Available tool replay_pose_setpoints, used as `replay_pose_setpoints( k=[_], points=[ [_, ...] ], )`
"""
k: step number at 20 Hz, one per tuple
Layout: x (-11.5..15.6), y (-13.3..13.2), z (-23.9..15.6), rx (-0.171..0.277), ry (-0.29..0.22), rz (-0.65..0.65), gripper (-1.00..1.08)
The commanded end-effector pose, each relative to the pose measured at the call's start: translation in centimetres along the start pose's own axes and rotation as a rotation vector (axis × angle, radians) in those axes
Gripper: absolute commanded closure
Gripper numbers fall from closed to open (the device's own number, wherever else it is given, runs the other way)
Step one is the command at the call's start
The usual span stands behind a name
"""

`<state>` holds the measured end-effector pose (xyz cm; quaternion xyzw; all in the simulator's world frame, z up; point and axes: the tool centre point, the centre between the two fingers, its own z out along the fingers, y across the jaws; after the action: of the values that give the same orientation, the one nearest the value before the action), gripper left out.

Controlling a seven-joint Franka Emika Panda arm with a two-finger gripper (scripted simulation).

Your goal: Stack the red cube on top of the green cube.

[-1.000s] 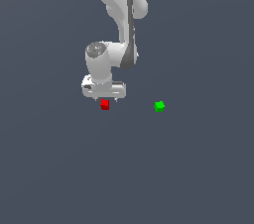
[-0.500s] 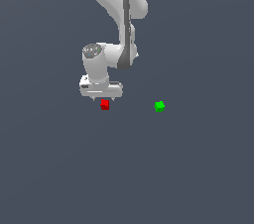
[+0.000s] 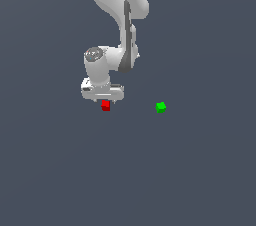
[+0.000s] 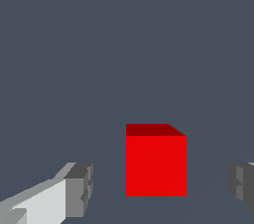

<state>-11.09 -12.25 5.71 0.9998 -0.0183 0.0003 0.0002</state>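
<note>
Lowered pincer (image 4: 158, 188) apart around red cube (image 4: 156, 161), gaps visible in both views, green cube (image 3: 160, 107) apart

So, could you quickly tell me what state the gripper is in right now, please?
Gripper: open, fingers on either side of the red cube, not touching it.

1. My arm (image 3: 117, 5) is glossy white, with thick rounded links.
2. A dark grey seam runs down its forearm.
3. My gripper (image 3: 103, 101) has a flat white body.
4. Its fingers (image 4: 79, 189) carry ridged grey pads.
</note>
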Motion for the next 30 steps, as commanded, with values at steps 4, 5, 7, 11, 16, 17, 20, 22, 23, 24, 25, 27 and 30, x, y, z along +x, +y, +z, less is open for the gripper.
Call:
replay_pose_setpoints(
  k=[4,5,7,11,16,17,20,22,23,24,25,27,30],
  points=[
    [-0.1,0.0,2.5,0.000,-0.001,0.000,-0.92],
    [-0.1,0.0,2.8,0.000,-0.001,0.000,-0.92],
    [0.0,0.0,3.3,0.000,-0.001,0.000,-0.92],
    [0.0,-0.1,3.7,0.001,-0.001,-0.001,-0.92],
    [0.0,-0.1,3.7,0.001,-0.001,-0.001,1.08],
    [0.0,-0.1,3.7,0.001,-0.001,-0.001,1.08],
    [0.0,-0.1,3.7,0.001,-0.001,-0.001,1.08],
    [0.0,0.0,3.7,0.000,-0.001,0.000,1.08],
    [0.0,0.0,3.7,0.000,-0.001,0.000,1.08],
    [0.0,0.0,3.6,0.000,-0.001,0.000,1.08],
    [0.0,0.0,3.5,0.000,-0.001,0.000,1.08],
    [0.0,0.0,3.1,0.000,-0.001,0.000,1.08],
    [-0.1,0.0,2.1,0.000,-0.001,0.000,1.08]
  ],
)
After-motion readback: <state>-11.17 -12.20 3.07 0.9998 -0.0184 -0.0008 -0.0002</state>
